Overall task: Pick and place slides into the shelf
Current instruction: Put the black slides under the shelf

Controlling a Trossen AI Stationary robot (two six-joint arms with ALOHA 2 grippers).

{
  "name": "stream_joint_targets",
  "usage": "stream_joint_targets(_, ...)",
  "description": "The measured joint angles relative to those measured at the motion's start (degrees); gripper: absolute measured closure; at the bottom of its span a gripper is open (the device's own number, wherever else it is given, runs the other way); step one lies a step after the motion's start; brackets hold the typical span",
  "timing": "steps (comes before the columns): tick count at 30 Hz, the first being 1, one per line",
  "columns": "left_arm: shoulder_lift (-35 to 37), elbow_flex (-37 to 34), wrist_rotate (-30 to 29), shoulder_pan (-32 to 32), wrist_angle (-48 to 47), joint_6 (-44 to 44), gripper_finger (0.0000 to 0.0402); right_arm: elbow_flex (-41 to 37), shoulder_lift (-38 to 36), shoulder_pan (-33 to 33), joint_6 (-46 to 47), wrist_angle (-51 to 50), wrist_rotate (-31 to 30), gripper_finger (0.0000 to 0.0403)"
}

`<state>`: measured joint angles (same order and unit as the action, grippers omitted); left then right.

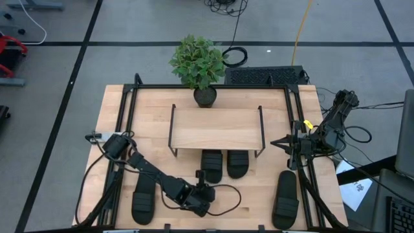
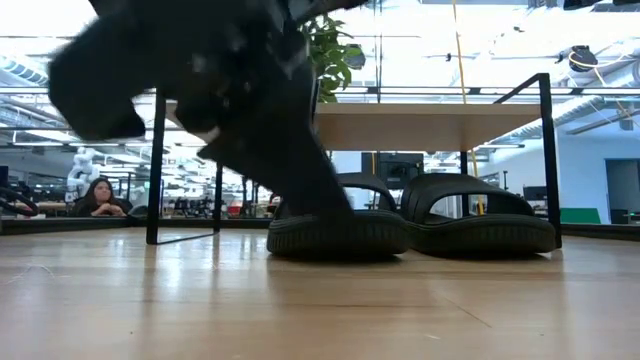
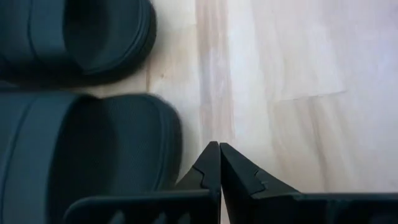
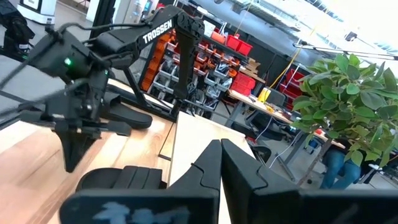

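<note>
The left claw [image 1: 200,175] hangs low over the near part of the table [image 1: 116,123], its fingers pressed together with nothing between them; the pale wood under its tips [image 3: 219,155] is bare, with grain lines running away from it. Just beside the claw lie two slides [image 1: 223,163], side by side and partly under the shelf [image 1: 216,127], which stands just beyond it. A third slide [image 1: 143,199] lies on the table to the claw's left, close to the near edge, and a fourth [image 1: 285,195] lies well off to its right. The right claw [image 1: 274,142] waits at the table's right rail, beside the shelf's end, also closed and empty. Past the shelf a potted plant [image 1: 198,65] stands at the far edge. Farther off, the floor is grey with dark lines, and cables trail across it. In the low view the room behind is a bright, open workshop, where a person [image 2: 98,198] sits at the far left.
</note>
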<state>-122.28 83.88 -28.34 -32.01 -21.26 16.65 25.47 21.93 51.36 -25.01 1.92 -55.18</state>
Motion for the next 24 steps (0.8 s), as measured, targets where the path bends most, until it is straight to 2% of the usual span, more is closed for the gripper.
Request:
stream_joint_targets(8, -0.1, 0.0, -1.0, 0.9, -2.2, 3.2, 0.0401, 0.0, 0.0, 0.0, 0.3, 0.0, 0.0, 0.0403)
stream_joint_targets(24, 0.0, 0.0, -2.5, 0.7, -2.1, 0.5, 0.0401, 0.0, 0.0, 0.0, 0.3, 0.0, 0.0, 0.0403)
